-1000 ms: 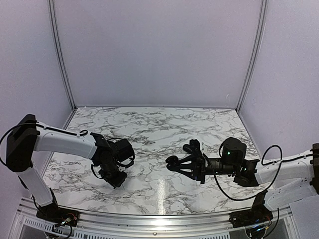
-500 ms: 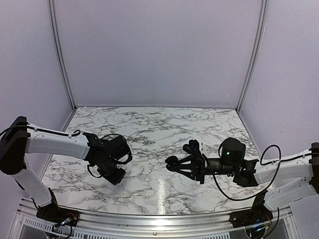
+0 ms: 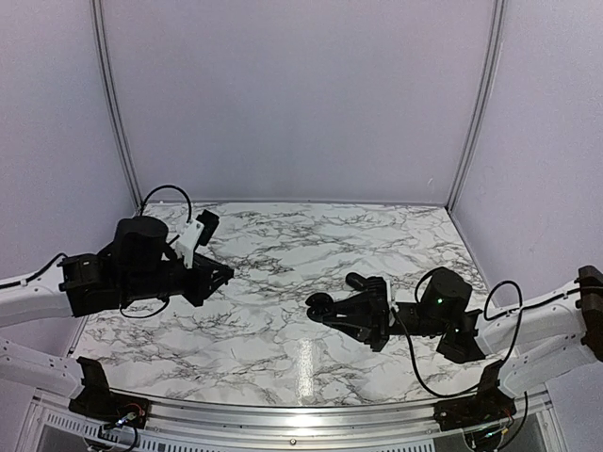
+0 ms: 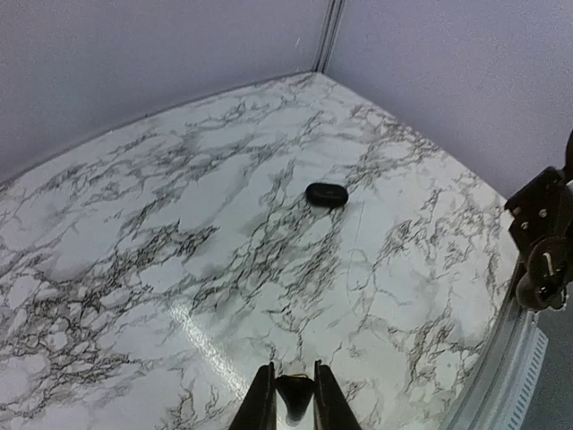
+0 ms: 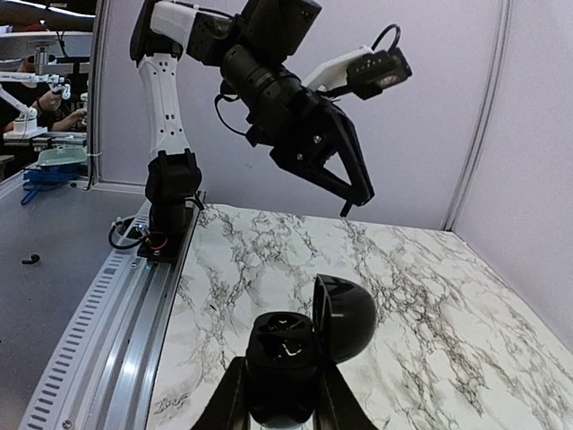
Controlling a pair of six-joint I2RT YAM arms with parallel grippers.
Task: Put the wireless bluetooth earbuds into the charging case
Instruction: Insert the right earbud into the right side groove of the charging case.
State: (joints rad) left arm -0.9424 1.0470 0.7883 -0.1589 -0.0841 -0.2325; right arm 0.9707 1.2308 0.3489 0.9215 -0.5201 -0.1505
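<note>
Marble veining in grey and white covers the surface (image 3: 283, 245), which is closed in by pale lilac walls. The left arm is raised over the left part of the surface. The left gripper (image 4: 291, 408) points out toward the right side, its two fingers pressed almost together. Between their tips sits a tiny black earbud (image 4: 294, 391), pinched and held clear above the marble.

The right gripper (image 5: 285, 394) reaches in from the right, well above the middle of the surface, facing the left arm. Its fingers are clamped on the sides of the black charging case (image 5: 283, 351). The case stands open, with its rounded lid (image 5: 347, 315) tipped up and back on the far side. The inside of the case is dark and glossy, and what lies in it cannot be made out. The bottom of the case does not touch the marble.

The earbud and the case are well apart, with the left gripper at about the same height as the case.

A larger black oval piece (image 4: 327, 193) lies flat on the marble by itself, seen from the left wrist view further out toward the far right corner.
</note>
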